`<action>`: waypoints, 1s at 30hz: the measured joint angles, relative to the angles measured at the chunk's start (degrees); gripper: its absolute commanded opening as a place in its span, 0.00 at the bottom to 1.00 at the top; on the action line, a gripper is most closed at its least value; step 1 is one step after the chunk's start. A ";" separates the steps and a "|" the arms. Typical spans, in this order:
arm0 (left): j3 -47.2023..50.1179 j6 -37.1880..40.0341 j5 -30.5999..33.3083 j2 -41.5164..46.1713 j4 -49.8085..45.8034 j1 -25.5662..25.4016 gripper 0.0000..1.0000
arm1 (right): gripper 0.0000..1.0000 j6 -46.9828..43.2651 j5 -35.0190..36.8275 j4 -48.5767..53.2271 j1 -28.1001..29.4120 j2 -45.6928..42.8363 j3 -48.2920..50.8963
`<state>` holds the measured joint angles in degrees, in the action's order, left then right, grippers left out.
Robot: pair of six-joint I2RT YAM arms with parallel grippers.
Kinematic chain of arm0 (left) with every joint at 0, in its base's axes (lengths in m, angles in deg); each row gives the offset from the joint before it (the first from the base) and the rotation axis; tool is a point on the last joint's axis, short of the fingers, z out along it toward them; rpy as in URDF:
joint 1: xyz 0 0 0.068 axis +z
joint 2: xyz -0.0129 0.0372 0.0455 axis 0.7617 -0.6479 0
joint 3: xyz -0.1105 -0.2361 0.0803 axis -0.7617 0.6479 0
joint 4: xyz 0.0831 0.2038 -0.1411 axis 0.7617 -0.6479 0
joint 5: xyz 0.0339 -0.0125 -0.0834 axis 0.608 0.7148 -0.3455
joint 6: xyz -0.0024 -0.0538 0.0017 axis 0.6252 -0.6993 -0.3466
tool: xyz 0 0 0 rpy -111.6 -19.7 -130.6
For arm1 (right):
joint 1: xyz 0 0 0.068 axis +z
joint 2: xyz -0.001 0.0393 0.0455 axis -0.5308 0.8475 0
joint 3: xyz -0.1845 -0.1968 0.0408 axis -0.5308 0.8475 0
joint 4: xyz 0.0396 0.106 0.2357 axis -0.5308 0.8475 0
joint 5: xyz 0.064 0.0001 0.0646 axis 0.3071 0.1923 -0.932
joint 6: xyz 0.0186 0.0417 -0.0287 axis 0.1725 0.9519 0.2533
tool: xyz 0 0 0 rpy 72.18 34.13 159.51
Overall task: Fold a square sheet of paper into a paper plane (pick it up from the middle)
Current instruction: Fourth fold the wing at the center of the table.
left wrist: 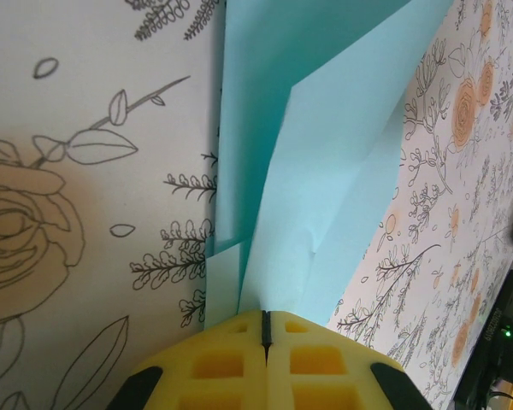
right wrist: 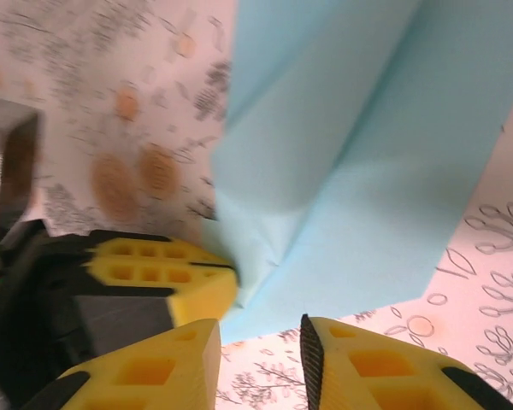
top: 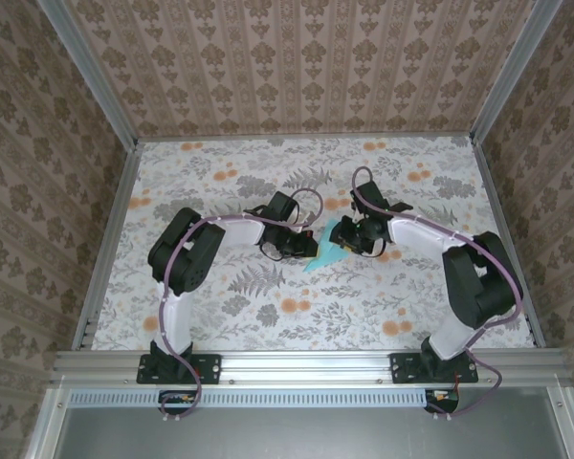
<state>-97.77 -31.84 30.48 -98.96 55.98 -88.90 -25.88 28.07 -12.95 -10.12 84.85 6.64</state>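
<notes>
The folded light-teal paper sheet [top: 327, 252] is found at the middle of the flowered desk [top: 220, 191]. Its end is pinched by the closed left gripper [left wrist: 265, 323]. The right gripper [right wrist: 261, 363] is partly opened and empty, just beside the sheet's edge.

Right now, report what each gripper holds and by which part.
The left gripper is shut on the paper, pinching the narrow end of its folded layers. The right gripper stands open at the paper's edge, gripping nothing.
</notes>
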 measured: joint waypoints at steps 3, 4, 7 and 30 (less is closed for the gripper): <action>-0.11 0.04 0.02 0.00 -0.13 0.00 0.00 | 0.20 -0.79 -1.42 -3.48 -0.04 -0.33 1.20; -0.13 0.04 0.09 0.00 -0.20 0.00 0.00 | 0.17 -0.81 -2.12 -4.46 -0.04 -0.02 1.51; -0.22 0.04 0.15 0.00 -0.48 0.00 0.00 | 0.13 -1.20 -4.22 -7.45 -0.02 1.68 1.79; -1.44 1.57 0.87 -0.02 -4.11 -0.07 0.00 | 0.08 -11.10 -8.79 -11.41 -4.22 13.07 -0.09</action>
<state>-99.21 -30.26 31.36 -98.98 51.87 -88.97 -36.99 19.29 -24.36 -14.34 97.92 6.55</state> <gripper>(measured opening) 0.043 0.078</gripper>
